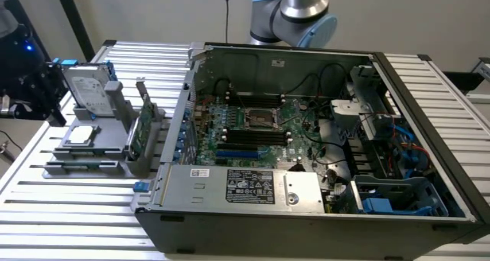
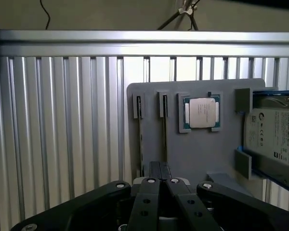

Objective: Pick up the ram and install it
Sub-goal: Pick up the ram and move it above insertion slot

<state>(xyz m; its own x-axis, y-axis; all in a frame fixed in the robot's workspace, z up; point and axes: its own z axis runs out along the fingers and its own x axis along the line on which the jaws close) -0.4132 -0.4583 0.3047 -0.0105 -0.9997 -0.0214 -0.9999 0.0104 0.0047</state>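
my jaws are shut tight, tip against tip, with no grip on anything, and they hang above the grey holder (image 2: 202, 154) on the slatted metal surface (image 2: 62, 120). the ram (image 2: 164, 132) stands on edge in a narrow slot of that holder, just beside the cpu (image 2: 202, 112), one end running under my tips. a hard drive (image 2: 274, 139) lies on the cpu's other side.

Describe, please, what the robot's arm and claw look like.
The arm is a silver-grey cylinder with light blue caps at its joint. The claw is matte black, built of two thick outer linkage bars and two narrow inner bars, with small round silver pins set along the links.
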